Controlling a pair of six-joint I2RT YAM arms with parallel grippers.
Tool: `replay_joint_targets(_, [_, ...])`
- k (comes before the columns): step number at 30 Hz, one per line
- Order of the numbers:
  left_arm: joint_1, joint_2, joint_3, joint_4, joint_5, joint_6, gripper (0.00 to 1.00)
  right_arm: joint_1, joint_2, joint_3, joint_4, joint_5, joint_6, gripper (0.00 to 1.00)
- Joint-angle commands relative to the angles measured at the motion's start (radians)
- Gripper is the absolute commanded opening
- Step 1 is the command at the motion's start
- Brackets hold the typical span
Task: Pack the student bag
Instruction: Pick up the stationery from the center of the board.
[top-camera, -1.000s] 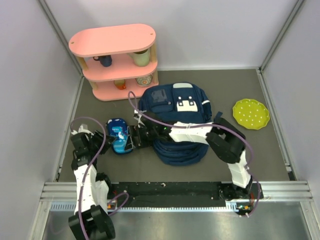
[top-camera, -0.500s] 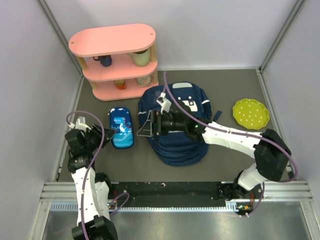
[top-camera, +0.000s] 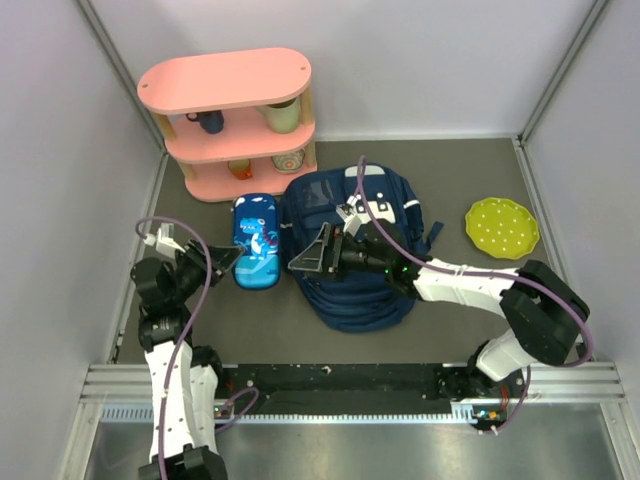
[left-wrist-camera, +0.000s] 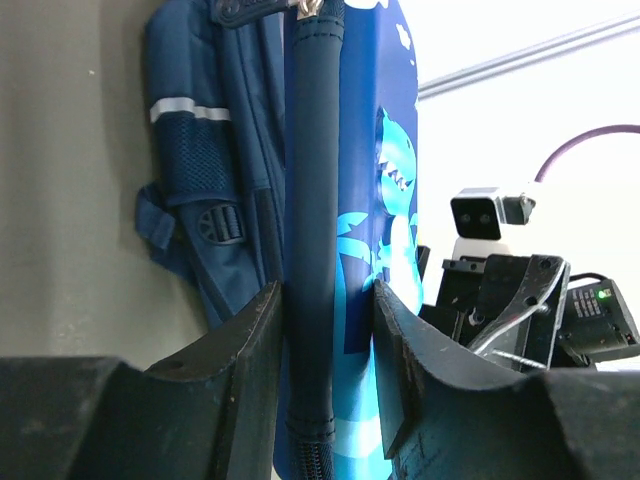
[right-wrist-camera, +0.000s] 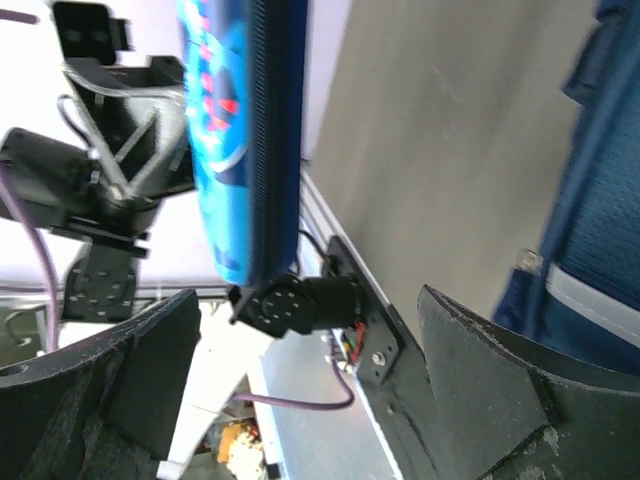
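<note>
Bag (top-camera: 350, 290): navy, lying flat mid-table with its white patches up, just right of the case.
Left gripper (top-camera: 230, 258): clamped on the case (top-camera: 257, 255), gripping its near-left edge.
Right gripper (top-camera: 308, 252): jaws wide apart and empty, hovering over the bag's left edge, just beside the case.
Top view only: pink shelf (top-camera: 228, 85) with 3 boards at rear left, cups on the lower 2. A green dotted plate (top-camera: 502, 228) sits on the table (top-camera: 470, 180), well right of the bag.
Left wrist view only: fingers (left-wrist-camera: 255, 340) press the case's dark zip band, 1 per side. The bag's buckle and a pale stripe show behind, and the right arm's camera beyond.
Right wrist view only: case seen edge-on, ribbed along its spine, with the left arm behind it. Bag fabric with a white stripe shows at far right.
Print: cartoon dinosaur with teeth, pale blue on the blue case.
Writing: small marks on the case, too blurred to read.
</note>
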Motion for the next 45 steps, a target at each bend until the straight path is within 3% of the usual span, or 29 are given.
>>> replay_joint_targets(1, [-0.057,-0.014,-0.012,0.125,-0.022,-0.057,0.00,0.001,-0.005,0.032,0.228,-0.014,0.074,0.88])
replay_joint_targets(11, [-0.198,-0.013,-0.050,0.238,-0.131,-0.134,0.00,0.022,0.205,0.152,0.381,-0.076,0.188,0.88])
replay_joint_targets(14, [-0.209,-0.001,-0.055,0.238,-0.140,-0.125,0.00,0.030,0.228,0.167,0.394,-0.074,0.174,0.82])
replay_joint_targets(18, [-0.211,0.012,-0.073,0.268,-0.134,-0.129,0.00,0.036,0.221,0.152,0.382,-0.054,0.156,0.61])
replay_joint_targets(24, [-0.220,0.033,-0.111,0.356,-0.122,-0.194,0.00,0.039,0.251,0.169,0.419,-0.089,0.177,0.69])
replay_joint_targets(30, [-0.240,0.027,-0.122,0.378,-0.135,-0.214,0.00,0.044,0.274,0.198,0.394,-0.094,0.177,0.67])
replay_joint_targets(31, [-0.240,0.024,-0.122,0.375,-0.137,-0.214,0.00,0.044,0.277,0.200,0.393,-0.092,0.177,0.62])
replay_joint_targets(35, [-0.240,0.022,-0.118,0.371,-0.126,-0.201,0.00,0.044,0.264,0.181,0.381,-0.083,0.145,0.19])
replay_joint_targets(38, [-0.242,0.027,-0.102,0.346,-0.119,-0.177,0.00,0.042,0.250,0.164,0.376,-0.080,0.125,0.05])
replay_joint_targets(39, [-0.242,0.029,-0.093,0.339,-0.114,-0.168,0.04,0.042,0.239,0.160,0.356,-0.079,0.116,0.04])
replay_joint_targets(40, [-0.242,0.030,-0.089,0.333,-0.111,-0.149,0.19,0.041,0.230,0.154,0.345,-0.070,0.105,0.02])
replay_joint_targets(42, [-0.242,0.032,-0.066,0.274,-0.105,-0.119,0.39,0.038,0.210,0.132,0.301,-0.059,0.062,0.00])
replay_joint_targets(43, [-0.243,0.029,-0.055,0.237,-0.106,-0.074,0.66,0.035,0.184,0.126,0.281,-0.045,0.045,0.00])
replay_joint_targets(45, [-0.242,0.024,-0.012,0.121,-0.120,-0.019,0.77,0.026,0.149,0.100,0.214,-0.028,-0.017,0.00])
